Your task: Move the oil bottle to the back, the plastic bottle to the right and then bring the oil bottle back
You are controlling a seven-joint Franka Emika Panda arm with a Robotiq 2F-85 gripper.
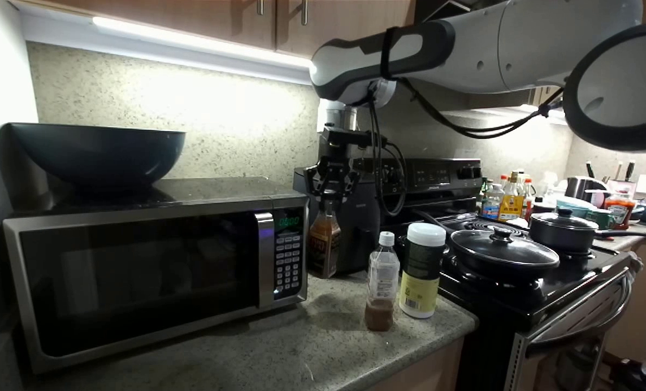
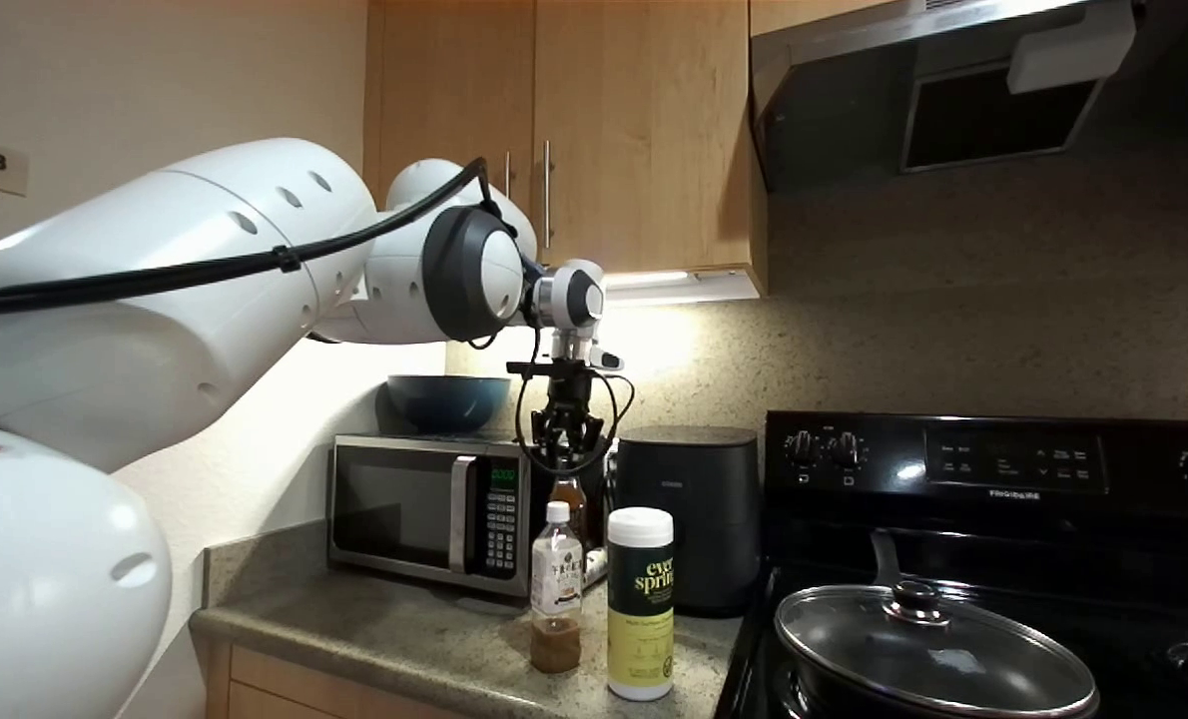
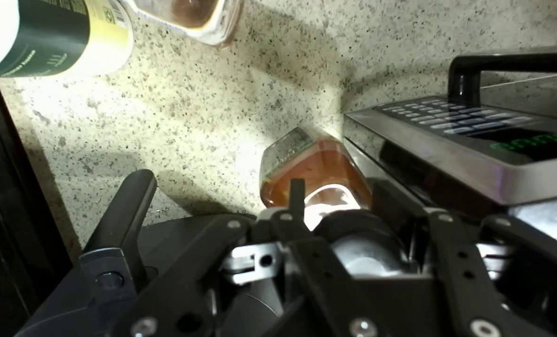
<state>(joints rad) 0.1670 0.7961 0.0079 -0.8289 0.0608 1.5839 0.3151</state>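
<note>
The oil bottle, brown with a dark label, stands in the gap between microwave and black appliance. My gripper comes down over its top, with the jaws shut on either side of the cap and neck. In the wrist view the dark cap sits between the fingers, above the amber oil bottle. Whether its base touches the counter I cannot tell. The plastic bottle, clear with a white cap and brown liquid low down, is upright nearer the counter's front; in an exterior view the plastic bottle partly covers the oil bottle.
A white-lidded jar with a yellow-green label is right beside the plastic bottle. The microwave borders the oil bottle closely on one side, the black appliance on another. Beyond the counter edge, the stove holds a lidded pan.
</note>
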